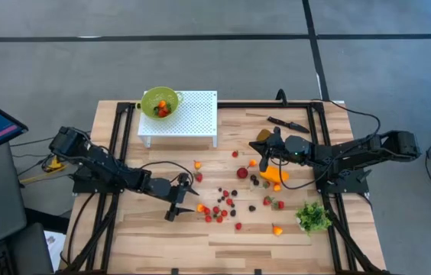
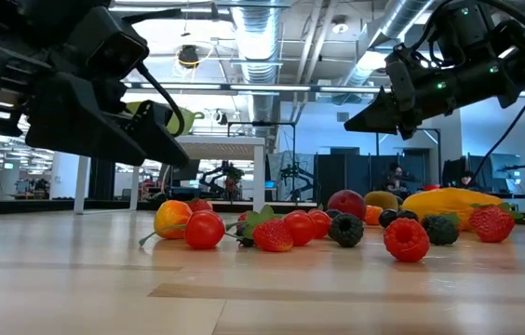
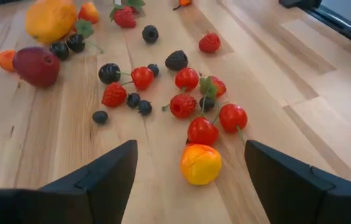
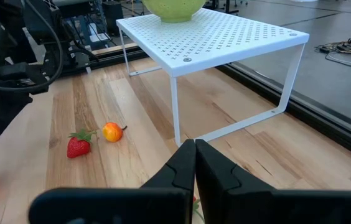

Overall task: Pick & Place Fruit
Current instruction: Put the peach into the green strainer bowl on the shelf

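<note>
Left gripper [image 1: 179, 208]: I see it low over the worktop's left-centre, fingers [image 3: 110, 174] spread wide and released, nothing between them but an orange-yellow fruit [image 3: 201, 163] lying loose on the wood just ahead.
Right gripper [image 1: 264, 153]: I have it hovering above the right-centre of the worktop, fingers [image 4: 185, 163] clenched flat together on nothing.
Fruit, small pieces [image 1: 223, 208]: red, orange and dark berries scattered across the middle of the worktop, thickest just beside the left gripper; in the left wrist view I count cherry tomatoes, strawberries and blackberries touching or nearly touching each other.
Fruit, larger: an elongated orange fruit [image 1: 274, 176] lies under the right arm; a brownish oval [image 1: 263, 136] sits near the far edge beside it.
Green bowl [image 1: 160, 102]: on the corner of the white rack, some red and orange pieces already inside.
White rack [image 1: 189, 114]: perforated top on thin wire legs, standing at the worktop's far side, left of centre.
Worktop [image 1: 154, 237]: pale wooden planks, black frame rails down both sides; the near strip is bare wood.
Other items: a green leafy bunch [image 1: 313, 217] near the right rail, a black knife [image 1: 286, 122] at the far right.
Floor [image 1: 200, 53]: grey, crossed by dark lines.
Room: in the low view I see an open hall with exposed ceiling ducts [image 2: 402, 14], strip lights and distant workstations.
</note>
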Available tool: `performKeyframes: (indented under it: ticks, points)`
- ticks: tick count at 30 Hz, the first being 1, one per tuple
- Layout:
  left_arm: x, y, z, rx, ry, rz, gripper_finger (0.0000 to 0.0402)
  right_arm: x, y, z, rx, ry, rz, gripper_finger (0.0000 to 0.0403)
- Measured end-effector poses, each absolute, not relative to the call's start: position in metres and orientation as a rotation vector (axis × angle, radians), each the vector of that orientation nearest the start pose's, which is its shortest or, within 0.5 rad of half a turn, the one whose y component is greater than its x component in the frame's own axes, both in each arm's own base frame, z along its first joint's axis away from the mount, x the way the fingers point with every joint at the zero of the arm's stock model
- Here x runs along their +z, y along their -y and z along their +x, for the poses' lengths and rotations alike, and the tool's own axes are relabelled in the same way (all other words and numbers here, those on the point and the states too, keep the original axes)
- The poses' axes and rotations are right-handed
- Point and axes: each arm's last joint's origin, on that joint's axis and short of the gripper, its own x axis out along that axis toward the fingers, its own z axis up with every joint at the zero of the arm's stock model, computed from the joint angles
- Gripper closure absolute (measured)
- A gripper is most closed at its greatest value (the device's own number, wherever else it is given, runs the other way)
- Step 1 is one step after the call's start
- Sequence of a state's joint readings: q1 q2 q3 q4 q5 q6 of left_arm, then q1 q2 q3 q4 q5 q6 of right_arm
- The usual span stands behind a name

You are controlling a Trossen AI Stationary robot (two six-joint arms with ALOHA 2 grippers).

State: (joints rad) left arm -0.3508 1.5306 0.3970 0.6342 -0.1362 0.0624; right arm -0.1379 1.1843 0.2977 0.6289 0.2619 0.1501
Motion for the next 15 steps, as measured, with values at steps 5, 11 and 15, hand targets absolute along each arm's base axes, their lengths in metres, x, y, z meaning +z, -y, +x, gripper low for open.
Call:
performKeyframes:
  ticks: [5,11,15]
  points:
    - [0.111,0.089,0.238,-0.230,-0.514,0.202,0.0110,0.172,0.037,0.211,-0.416,-0.228,0.131,0.0397]
    - [0.097,0.095,0.243,-0.237,-0.497,0.203,0.0110,0.172,0.037,0.211,-0.416,-0.228,0.131,0.0397]
    - [0.094,0.097,0.250,-0.214,-0.502,0.210,0.0110,0.172,0.037,0.211,-0.416,-0.228,0.131,0.0397]
